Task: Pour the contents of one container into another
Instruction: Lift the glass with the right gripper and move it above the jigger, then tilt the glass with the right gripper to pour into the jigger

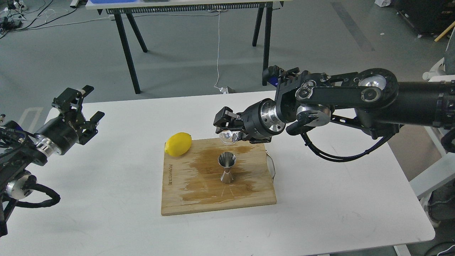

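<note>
A lab: bare grey floor [185, 53], loose cables [21, 21], trestle-legged bench [185, 4], white work table [320, 199].

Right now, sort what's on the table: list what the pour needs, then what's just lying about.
For the pour:
- clear cup, held tilted in the right end effector above the jigger
- jigger, upright on the board

Lying about:
- lemon, at the board's far left corner
- wet cutting board
- left end effector, open, holding nothing
</note>
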You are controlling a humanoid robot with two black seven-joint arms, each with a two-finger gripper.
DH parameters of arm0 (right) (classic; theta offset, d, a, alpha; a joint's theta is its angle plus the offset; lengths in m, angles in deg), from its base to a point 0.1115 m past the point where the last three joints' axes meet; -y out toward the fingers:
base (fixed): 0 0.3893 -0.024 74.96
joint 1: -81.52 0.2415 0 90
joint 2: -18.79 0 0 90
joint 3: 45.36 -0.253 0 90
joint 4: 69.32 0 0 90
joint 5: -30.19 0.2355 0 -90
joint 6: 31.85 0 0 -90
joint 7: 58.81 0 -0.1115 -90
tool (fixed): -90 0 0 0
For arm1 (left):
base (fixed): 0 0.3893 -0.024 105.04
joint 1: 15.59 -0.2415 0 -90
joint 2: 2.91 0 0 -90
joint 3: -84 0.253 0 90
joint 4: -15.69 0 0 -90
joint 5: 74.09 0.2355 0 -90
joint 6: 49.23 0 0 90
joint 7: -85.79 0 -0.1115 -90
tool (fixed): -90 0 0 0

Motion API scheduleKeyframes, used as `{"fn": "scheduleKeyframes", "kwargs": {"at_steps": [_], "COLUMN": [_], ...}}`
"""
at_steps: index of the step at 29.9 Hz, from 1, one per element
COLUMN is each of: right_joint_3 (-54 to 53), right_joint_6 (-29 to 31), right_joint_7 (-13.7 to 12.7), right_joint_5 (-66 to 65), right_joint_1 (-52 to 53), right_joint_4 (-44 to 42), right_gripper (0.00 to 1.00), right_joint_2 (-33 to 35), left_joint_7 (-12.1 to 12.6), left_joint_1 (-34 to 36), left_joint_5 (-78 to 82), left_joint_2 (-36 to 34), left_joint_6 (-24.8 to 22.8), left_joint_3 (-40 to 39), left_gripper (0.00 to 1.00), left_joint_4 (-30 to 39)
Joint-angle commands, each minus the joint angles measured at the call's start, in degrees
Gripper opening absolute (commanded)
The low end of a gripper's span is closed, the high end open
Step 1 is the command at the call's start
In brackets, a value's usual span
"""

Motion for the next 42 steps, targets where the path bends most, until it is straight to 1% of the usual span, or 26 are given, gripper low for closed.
{"fn": "scheduleKeyframes", "kwargs": {"at_steps": [1,3,12,15,21,25,28,30,34,37,41,42], "right_joint_3": [2.01,2.10,2.28,2.54,6.67,7.46,8.77,9.74,10.01,10.10,11.41,11.76], "right_joint_6": [0.03,0.03,-0.76,-0.67,-0.67,-0.50,-0.15,-0.06,0.12,0.12,0.03,-0.06], "right_joint_7": [0.96,1.31,5.97,7.03,9.40,9.84,10.98,12.30,13.18,14.85,16.34,17.13], "right_joint_5": [-3.10,-3.99,-6.45,-8.11,-12.07,-13.83,-15.59,-16.47,-17.87,-19.45,-21.30,-22.44], "right_joint_1": [0.72,0.81,1.07,1.34,3.80,4.15,4.85,5.03,5.38,5.38,5.29,5.12], "right_joint_4": [0.00,-0.09,-0.17,-0.17,-0.09,-0.09,0.00,0.00,0.00,0.00,0.00,0.00], "right_gripper": [0.36,0.36,0.34,0.34,0.34,0.34,0.34,0.34,0.34,0.34,0.33,0.33], "right_joint_2": [-0.63,-0.63,-2.38,-3.09,-4.50,-4.58,-4.50,-4.50,-4.50,-4.50,-4.67,-4.67], "left_joint_7": [0.00,0.00,0.00,0.00,0.00,0.00,0.00,0.00,0.00,0.00,0.00,0.00], "left_joint_1": [-0.01,-0.10,-0.10,-0.10,-0.10,-0.10,-0.10,-0.10,-0.10,-0.10,-0.10,-0.10], "left_joint_5": [0.00,0.00,-0.09,0.00,-0.09,-0.09,-0.09,-0.09,0.00,0.00,0.00,0.00], "left_joint_2": [0.00,0.09,0.18,0.18,0.18,0.18,0.27,0.70,1.06,1.06,1.23,1.23], "left_joint_6": [0.00,0.00,0.00,0.00,0.00,0.00,0.00,0.00,0.00,0.00,0.00,0.00], "left_joint_3": [0.00,0.00,-0.08,-0.08,-0.09,-0.08,-0.08,-0.08,-0.08,-0.08,0.00,0.00], "left_gripper": [0.99,0.99,0.99,0.99,0.99,0.99,0.99,0.99,0.99,0.99,0.99,0.99], "left_joint_4": [0.01,0.01,-1.05,-1.05,-1.49,-1.93,-1.93,-1.93,-2.02,-2.02,-2.02,-2.02]}}
